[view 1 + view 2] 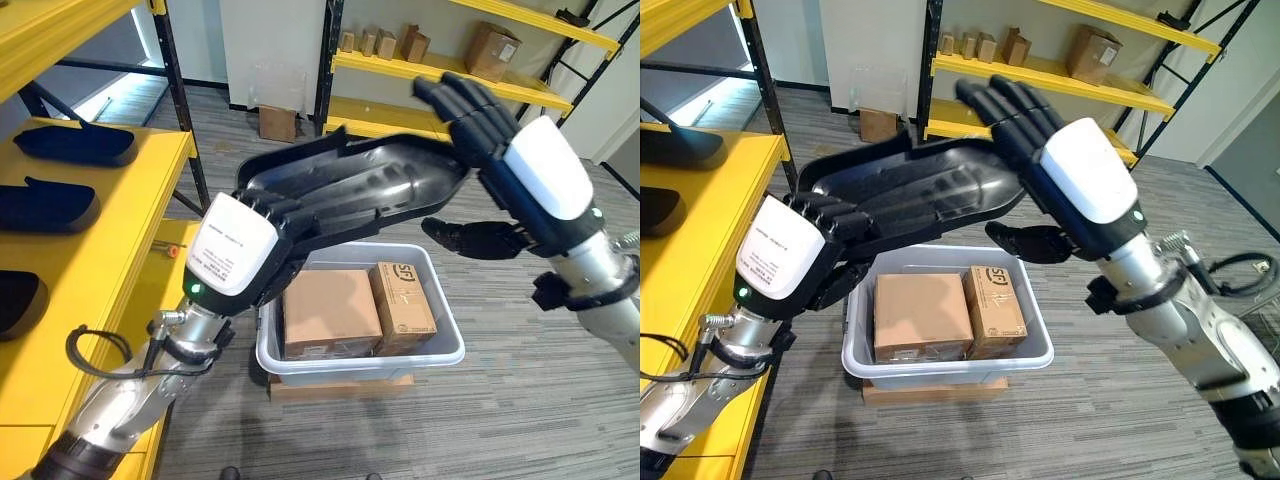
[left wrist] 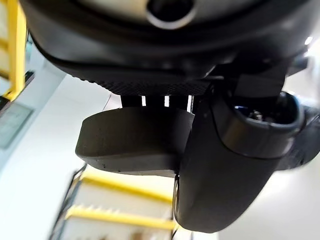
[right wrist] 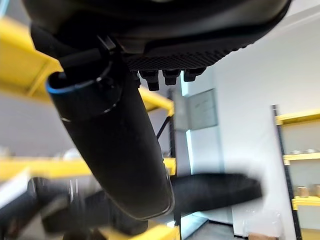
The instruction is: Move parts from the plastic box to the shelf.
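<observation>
Nearest the camera, the left hand (image 1: pixel 262 232) grips the near end of a long black plastic part (image 1: pixel 370 185), fingers lying over its hollow upper face and thumb under it. That part hangs tilted in the air above the grey plastic box (image 1: pixel 430 350), its far end rising towards the right hand (image 1: pixel 1025 125). This right hand is released, fingers straight and spread, its palm beside the part's far end; whether it touches the part cannot be made out, since the hand covers that edge. Inside the box lie two cardboard cartons (image 1: pixel 330 310), in full view below the held part. Beneath the box a flat cardboard sheet (image 1: pixel 340 386) peeks out. On the yellow shelf (image 1: pixel 120 215) at the left rest similar black parts (image 1: pixel 75 145), cut off by the frame edge. Small cartons (image 1: pixel 980 45) stand on a far yellow rack (image 1: pixel 1080 85).
</observation>
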